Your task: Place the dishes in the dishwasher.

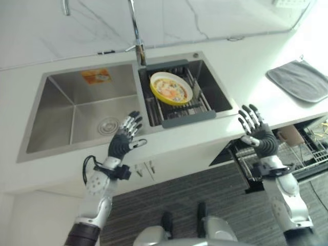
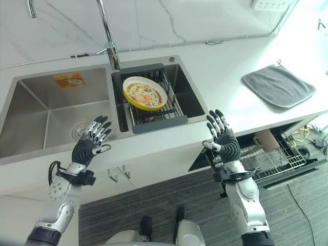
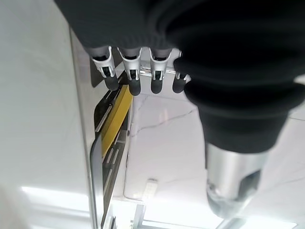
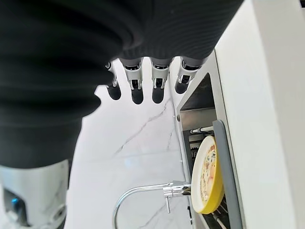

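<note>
Yellow round dish (image 1: 171,88) with a white inside sits on the dark rack (image 1: 179,115) over the steel sink (image 1: 61,118), upper middle. Left hand (image 1: 124,137) and right hand (image 1: 256,129) are spread open, holding nothing.

white marble wall (image 2: 205,20), white counter (image 2: 225,56), dark striped floor (image 2: 169,197).
</note>
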